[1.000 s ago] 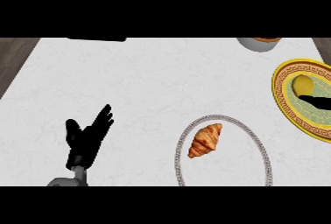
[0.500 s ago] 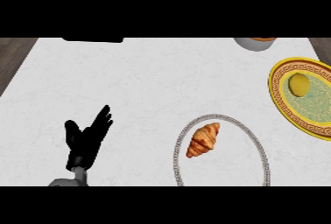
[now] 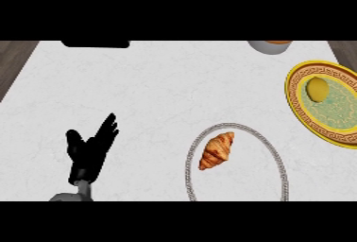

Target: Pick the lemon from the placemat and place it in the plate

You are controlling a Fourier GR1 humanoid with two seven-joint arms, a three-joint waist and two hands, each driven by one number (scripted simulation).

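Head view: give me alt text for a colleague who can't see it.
A lemon sits on the yellow-rimmed plate at the right edge of a white marble counter. A croissant lies inside a grey oval ring, apparently a placemat, at lower centre. The left hand rests open at lower left; the right hand is out of view.

You see one matte black left hand, slender tapered fingers plus thumb, on short grey cylindrical forearm, just below hand.
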